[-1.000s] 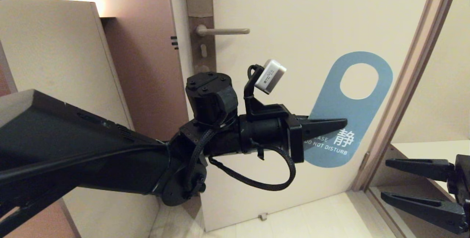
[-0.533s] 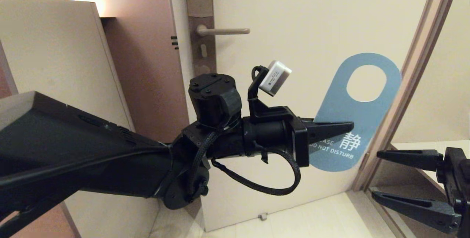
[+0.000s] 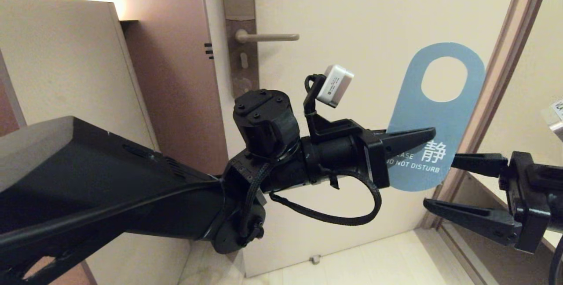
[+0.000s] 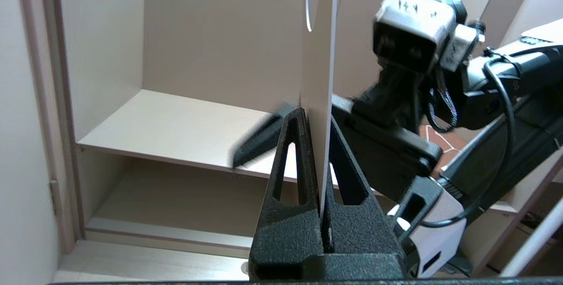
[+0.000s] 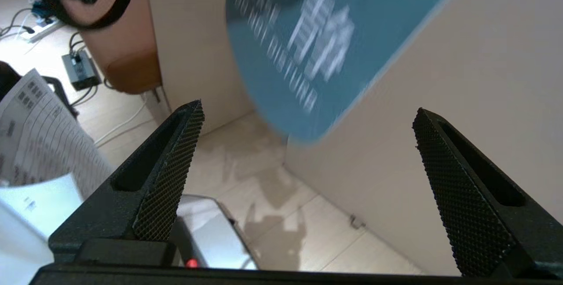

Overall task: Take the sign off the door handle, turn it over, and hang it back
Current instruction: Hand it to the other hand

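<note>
Left hand (image 3: 413,137), right of centre in the head view, is clamped on the lower part of the sign (image 3: 435,113), holding it clear of the door handle (image 3: 266,37) at upper centre. Right hand (image 3: 457,188), lower right, is spread wide just beside the sign's bottom edge. Step in hand: the turnover, judged as a handover; next, the right hand must close on the free lower edge. Sign: blue card, round hanging hole uppermost, white "DO NOT DISTURB" lettering facing the head camera.

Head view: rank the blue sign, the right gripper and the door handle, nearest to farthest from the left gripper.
1. Blue sign: clamped in the left gripper itself.
2. Right gripper: open, just right of and below the sign's lower end.
3. Door handle: up on the door, to the left, bare.
</note>
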Tool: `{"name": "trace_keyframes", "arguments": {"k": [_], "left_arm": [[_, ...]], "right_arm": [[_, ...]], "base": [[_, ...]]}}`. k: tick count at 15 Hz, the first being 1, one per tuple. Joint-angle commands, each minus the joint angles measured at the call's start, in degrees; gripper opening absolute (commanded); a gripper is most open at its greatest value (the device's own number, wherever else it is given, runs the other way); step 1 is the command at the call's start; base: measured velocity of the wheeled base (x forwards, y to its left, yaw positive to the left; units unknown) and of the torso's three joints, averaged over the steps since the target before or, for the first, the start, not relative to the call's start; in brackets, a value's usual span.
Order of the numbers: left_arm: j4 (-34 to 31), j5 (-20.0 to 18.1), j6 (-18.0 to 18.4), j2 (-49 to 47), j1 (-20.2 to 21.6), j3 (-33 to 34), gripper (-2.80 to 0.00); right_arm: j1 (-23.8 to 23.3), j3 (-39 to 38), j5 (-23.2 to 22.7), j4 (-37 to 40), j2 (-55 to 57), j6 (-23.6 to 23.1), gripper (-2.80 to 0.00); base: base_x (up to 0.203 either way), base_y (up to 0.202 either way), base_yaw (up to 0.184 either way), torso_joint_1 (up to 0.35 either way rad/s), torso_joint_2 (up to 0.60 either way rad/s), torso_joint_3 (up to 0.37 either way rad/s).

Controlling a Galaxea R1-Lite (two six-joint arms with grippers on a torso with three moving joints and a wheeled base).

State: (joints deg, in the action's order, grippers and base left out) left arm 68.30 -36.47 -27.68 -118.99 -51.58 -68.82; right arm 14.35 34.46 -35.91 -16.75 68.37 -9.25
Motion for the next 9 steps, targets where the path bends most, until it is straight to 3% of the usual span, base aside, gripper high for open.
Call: {"name": "trace_keyframes", "arguments": {"k": [1, 9], "left_arm": [[0.3, -0.2, -0.6, -0.4, -0.7, 0.1, -2.80], [1.4, -0.9, -0.6, -1.9, -0.9, -0.1, -2.80]], "right_arm": [[0.2, 0.7, -0.5, -1.2, 1.9, -0.1, 0.00], [1.9, 0.3, -2.5, -1.4, 1.4, -0.1, 0.00]], "base": [[0.000, 0.000, 0.000, 0.000, 0.00, 0.000], [0.000, 0.000, 0.000, 0.000, 0.00, 0.000]]}}
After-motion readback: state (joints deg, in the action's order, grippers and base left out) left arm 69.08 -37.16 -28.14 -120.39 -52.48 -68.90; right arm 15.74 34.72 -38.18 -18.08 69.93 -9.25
